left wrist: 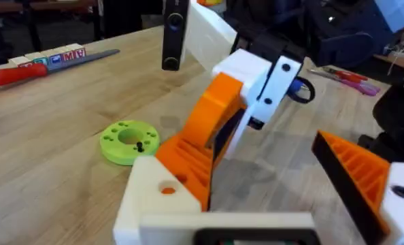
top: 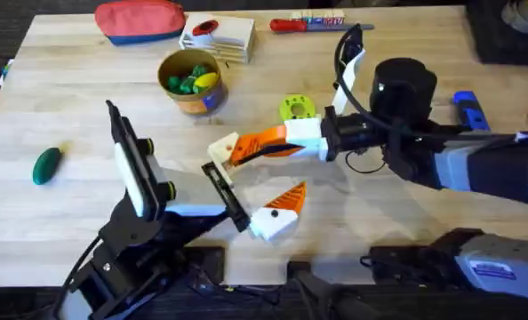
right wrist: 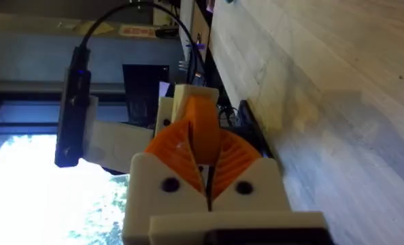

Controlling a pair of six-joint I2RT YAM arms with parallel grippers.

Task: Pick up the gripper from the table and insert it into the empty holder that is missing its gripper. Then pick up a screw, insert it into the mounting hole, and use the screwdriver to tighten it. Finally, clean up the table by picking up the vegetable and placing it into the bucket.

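Near the middle of the desk (top: 406, 62), the right gripper (top: 262, 147) is clamped on the orange wedge (right wrist: 200, 119) and presses it against the white holder (left wrist: 154, 197), which looks to be the bare finger of the left gripper (top: 253, 182). The left gripper is spread wide and holds nothing. I judge it is held open and steady so that the holder's slot faces the incoming piece; its other finger already carries an orange pad. The wedge appears partly seated, so the insertion is in progress. Far left on the desk lies the vegetable (top: 46, 164), well apart from the bucket (top: 193, 84) at the far side. The blue screwdriver (top: 467, 107) waits at the right.
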